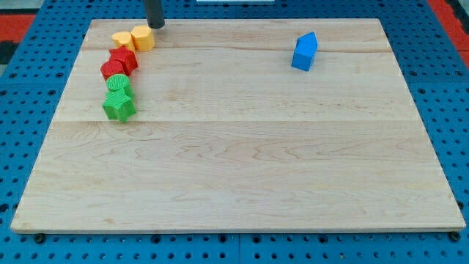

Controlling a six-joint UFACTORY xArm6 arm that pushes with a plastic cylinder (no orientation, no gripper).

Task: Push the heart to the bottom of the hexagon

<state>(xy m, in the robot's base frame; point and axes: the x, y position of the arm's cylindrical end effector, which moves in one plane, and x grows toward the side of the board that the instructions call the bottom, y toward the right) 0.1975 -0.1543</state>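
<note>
My tip [155,26] is at the view's top left, touching or just above the upper right side of a yellow block [143,37] that looks like a hexagon. A second yellow block [122,38], which looks like a heart, lies against that block's left side. Below them a chain of blocks runs down the view. It has a red star-like block [124,60], a rounder red block [111,71], a round green block [118,85] and a green star [119,107].
Two blue blocks [304,51], a triangle and one like a cube, touch each other at the view's top right. The wooden board [242,161] lies on a blue pegboard surface [22,110]. The yellow blocks sit close to the board's top edge.
</note>
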